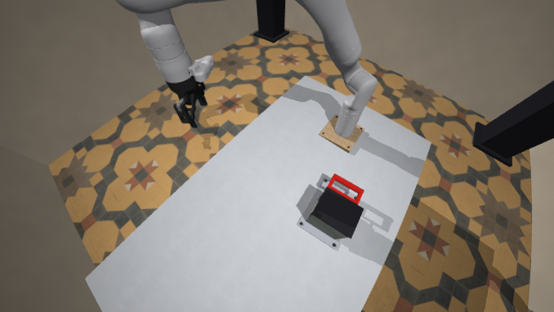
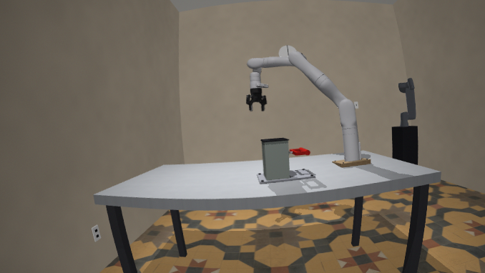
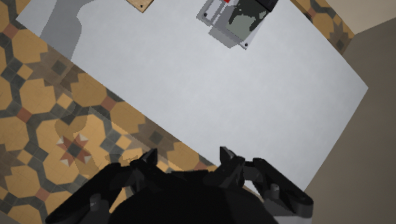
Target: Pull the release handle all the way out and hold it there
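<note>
I have the gripper (image 2: 256, 107) hanging high in the air with its jaws spread fully apart and nothing between them, fingers pointing down. In the top view it sits out past the long edge of the table (image 1: 229, 229), over the patterned floor (image 1: 135, 176), at about ten o'clock from the fixture. From the wrist view I look straight down past the two dark fingertips at the table edge, with the fixture far off at roughly one o'clock near the frame's top. I judge this to be a staging pose: high and open, so I can swing in and line up on the grip without brushing anything.

The arm (image 2: 322, 83) arches back to its wooden base plate (image 1: 356, 144) bolted to the table, at about twelve o'clock from the fixture.

The release handle (image 1: 345, 189) is a red rectangular loop with an open middle, lying level and sticking out of the housing's upper part toward the arm's base. It looks seated close against the housing, so I take it as not yet pulled. The housing (image 2: 275, 159) is an upright grey-green box with a black top, standing on a pale mounting plate (image 2: 264, 179) with dark fasteners at its corners. Handle and gripper are well apart; the reach is still ahead of me.
</note>
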`<state>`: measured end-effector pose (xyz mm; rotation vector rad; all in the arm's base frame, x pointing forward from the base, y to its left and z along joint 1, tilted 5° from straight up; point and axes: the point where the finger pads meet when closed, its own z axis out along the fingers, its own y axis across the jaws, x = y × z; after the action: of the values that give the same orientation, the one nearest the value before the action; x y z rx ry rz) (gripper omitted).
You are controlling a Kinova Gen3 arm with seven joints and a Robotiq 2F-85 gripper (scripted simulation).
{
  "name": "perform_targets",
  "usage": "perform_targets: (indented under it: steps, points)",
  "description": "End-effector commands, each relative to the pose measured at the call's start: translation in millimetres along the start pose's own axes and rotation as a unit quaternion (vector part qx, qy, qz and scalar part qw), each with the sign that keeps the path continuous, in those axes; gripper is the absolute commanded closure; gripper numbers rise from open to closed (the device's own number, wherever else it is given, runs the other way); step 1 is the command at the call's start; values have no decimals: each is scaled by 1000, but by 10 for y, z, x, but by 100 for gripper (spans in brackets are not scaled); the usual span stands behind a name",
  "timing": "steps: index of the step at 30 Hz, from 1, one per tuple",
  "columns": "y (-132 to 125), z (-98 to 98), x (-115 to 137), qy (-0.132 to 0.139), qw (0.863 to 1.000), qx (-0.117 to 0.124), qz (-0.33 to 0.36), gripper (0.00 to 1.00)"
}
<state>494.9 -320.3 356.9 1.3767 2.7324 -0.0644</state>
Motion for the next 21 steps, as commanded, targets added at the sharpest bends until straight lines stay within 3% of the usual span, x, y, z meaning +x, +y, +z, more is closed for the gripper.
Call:
perform_targets:
  steps: [1,21]
  points:
    - [19,-4,18,0,1000,-1,-4,0]
    - [251,149,280,16,998,-4,-64,0]
